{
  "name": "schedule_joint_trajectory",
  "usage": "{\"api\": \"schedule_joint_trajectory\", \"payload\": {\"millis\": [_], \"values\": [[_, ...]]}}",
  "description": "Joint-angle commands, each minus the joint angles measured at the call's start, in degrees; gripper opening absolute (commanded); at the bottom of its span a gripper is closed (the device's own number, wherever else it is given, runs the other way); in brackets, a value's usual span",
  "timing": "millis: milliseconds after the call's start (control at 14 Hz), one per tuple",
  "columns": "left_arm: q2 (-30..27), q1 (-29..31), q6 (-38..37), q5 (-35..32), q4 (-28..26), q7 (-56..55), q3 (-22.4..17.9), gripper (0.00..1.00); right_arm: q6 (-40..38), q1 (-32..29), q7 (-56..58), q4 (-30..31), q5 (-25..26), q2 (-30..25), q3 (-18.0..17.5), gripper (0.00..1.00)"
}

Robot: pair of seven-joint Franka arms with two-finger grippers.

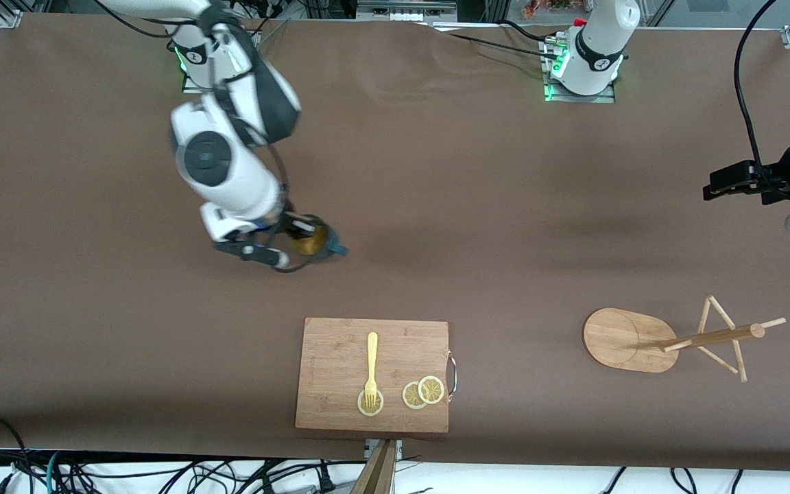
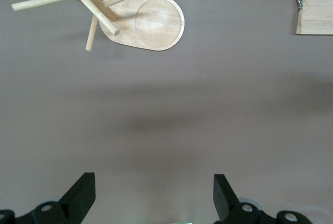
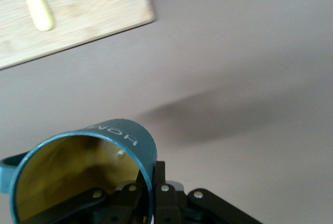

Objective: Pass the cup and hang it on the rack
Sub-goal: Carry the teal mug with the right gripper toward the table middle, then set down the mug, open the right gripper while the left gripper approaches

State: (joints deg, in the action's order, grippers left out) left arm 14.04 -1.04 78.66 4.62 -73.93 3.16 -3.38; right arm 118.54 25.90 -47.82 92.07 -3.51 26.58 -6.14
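The dark teal cup (image 1: 315, 240) with its mustard-yellow inside hangs above the bare table, in the air over the spot between the right arm's base and the cutting board. My right gripper (image 1: 297, 235) is shut on its rim. In the right wrist view the cup (image 3: 112, 138) fills the lower corner, and the right gripper (image 3: 151, 183) pinches its wall, one finger inside and one outside. The wooden rack (image 1: 628, 339) stands toward the left arm's end of the table, with its pegs bare. My left gripper (image 1: 719, 186) waits open above the table near that end, holding nothing; its fingers (image 2: 82, 194) stand wide apart, and the rack (image 2: 156, 23) shows ahead of them.
A bamboo cutting board (image 1: 340, 374) with a metal handle lies near the front edge. On it are a yellow fork (image 1: 372, 367) and lemon slices (image 1: 423, 392). Black cables trail at the table's end near the left arm.
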Motion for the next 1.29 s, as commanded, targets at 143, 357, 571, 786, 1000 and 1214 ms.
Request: {"api": "schedule_joint_trajectory", "payload": {"millis": [143, 357, 571, 786, 1000, 1214], "values": [[0.1, -0.1, -0.6, 0.2, 0.1, 12.3, -0.4, 1.0, 5.5, 10.3, -7.9, -20.8, 0.7, 17.5, 1.3, 0.0], [0.0, -0.2, -0.7, 0.3, -0.7, 14.4, -0.4, 1.0, 13.6, 13.4, -7.5, -21.0, 0.8, 19.5, 1.2, 0.0], [-0.1, -0.4, -1.1, 0.7, -1.6, 18.4, -0.3, 1.0, 22.3, 18.8, -7.8, -20.7, 3.1, 23.0, 3.5, 0.0], [-0.1, -0.4, -1.1, 0.8, -3.7, 24.9, -0.3, 1.0, 22.4, 19.9, -7.3, -20.7, 6.7, 23.3, 3.7, 0.0], [-0.1, -0.5, -1.2, 1.0, -5.9, 31.3, -0.1, 1.0, 22.3, 22.3, -7.6, -20.5, 10.8, 23.6, 3.7, 0.0], [-0.1, -0.7, -1.3, 2.9, -8.0, 33.7, 0.0, 1.0, 21.9, 22.5, -7.6, -19.3, 10.9, 24.0, 3.8, 0.0]]}}
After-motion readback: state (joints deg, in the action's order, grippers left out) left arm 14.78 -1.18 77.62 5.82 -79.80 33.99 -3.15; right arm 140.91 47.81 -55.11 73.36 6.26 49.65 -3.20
